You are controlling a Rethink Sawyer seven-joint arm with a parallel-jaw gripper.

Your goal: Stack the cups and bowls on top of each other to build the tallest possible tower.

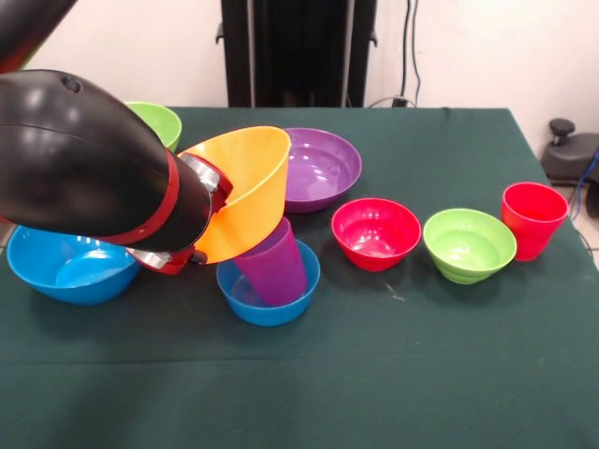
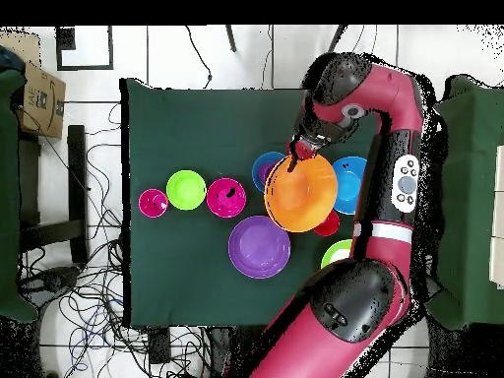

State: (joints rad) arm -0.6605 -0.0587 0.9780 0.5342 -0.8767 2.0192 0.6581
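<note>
The arm (image 1: 84,168) reaches low over the green table (image 1: 421,374), and its gripper (image 1: 201,220) is clamped on the rim of the yellow bowl (image 1: 245,182), holding it tilted against the top of the purple cup (image 1: 273,267). That cup leans inside the small blue bowl (image 1: 269,297). Beside them sit the big purple bowl (image 1: 323,168), the pink bowl (image 1: 376,232), a green bowl (image 1: 469,245) and a red cup (image 1: 533,218). The large blue bowl (image 1: 65,267) rests under the arm.
</note>
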